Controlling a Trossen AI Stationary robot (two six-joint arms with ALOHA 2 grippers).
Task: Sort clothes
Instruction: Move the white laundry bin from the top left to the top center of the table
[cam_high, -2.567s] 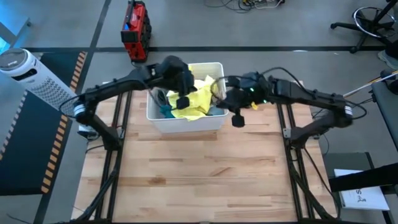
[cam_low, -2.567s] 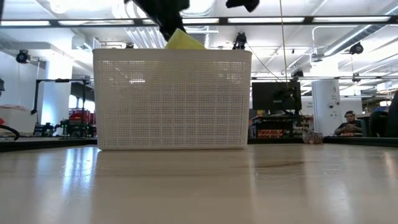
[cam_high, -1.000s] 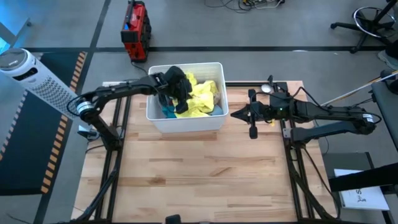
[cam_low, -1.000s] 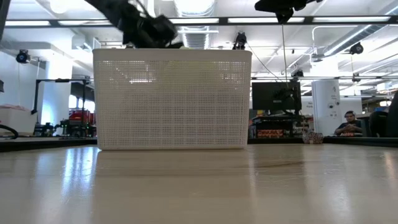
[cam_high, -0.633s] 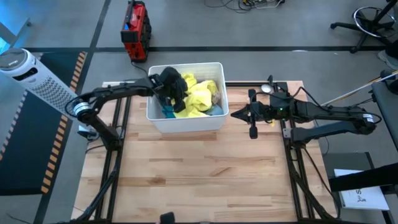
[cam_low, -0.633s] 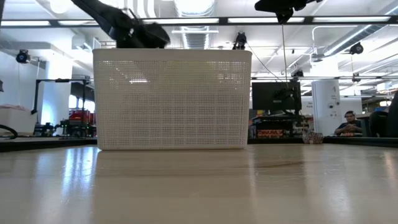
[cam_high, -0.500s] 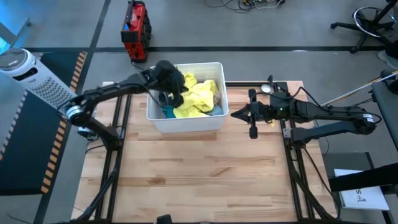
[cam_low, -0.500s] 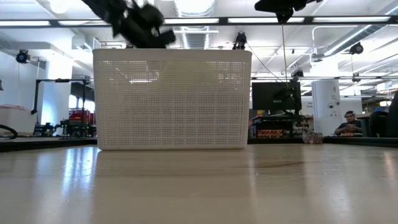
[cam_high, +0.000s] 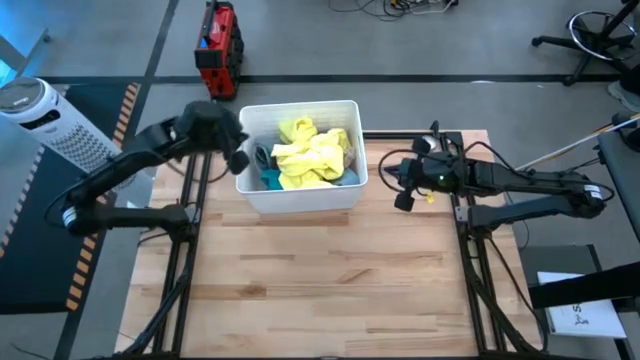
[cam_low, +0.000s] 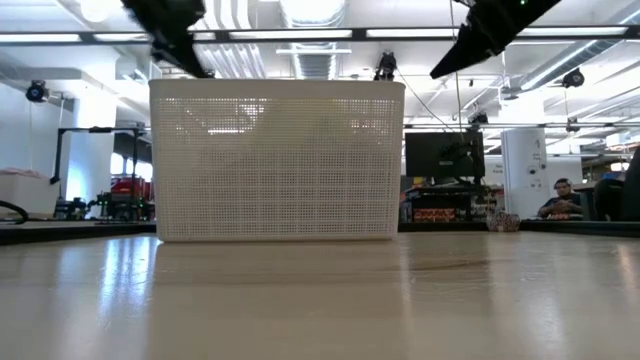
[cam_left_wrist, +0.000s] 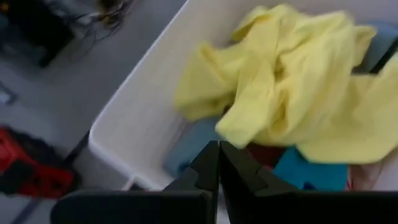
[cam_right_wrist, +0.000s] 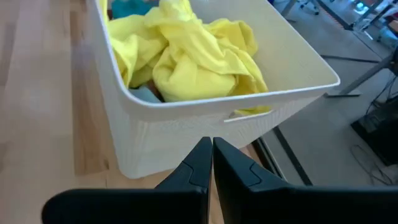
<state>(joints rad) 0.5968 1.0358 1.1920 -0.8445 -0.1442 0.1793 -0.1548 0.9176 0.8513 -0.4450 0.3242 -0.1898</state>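
On the wooden table (cam_high: 320, 280), the clothes (cam_high: 312, 155) sit heaped in the white basket (cam_high: 300, 197) (yellow on top). My left gripper (cam_left_wrist: 217, 163) and right gripper (cam_right_wrist: 211, 155) flank it, fingers pressed together, empty. I'd open one wide and pinch a single garment.

Bare table (cam_high: 330, 290) lies open in front of the basket (cam_high: 300, 196), whose walls ring the clothes (cam_high: 310, 155).

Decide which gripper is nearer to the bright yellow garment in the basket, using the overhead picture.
Left. The left gripper sits just outside the white basket's left wall, close to the yellow garment. The right gripper hangs over the table beyond the basket's right wall, slightly farther off.
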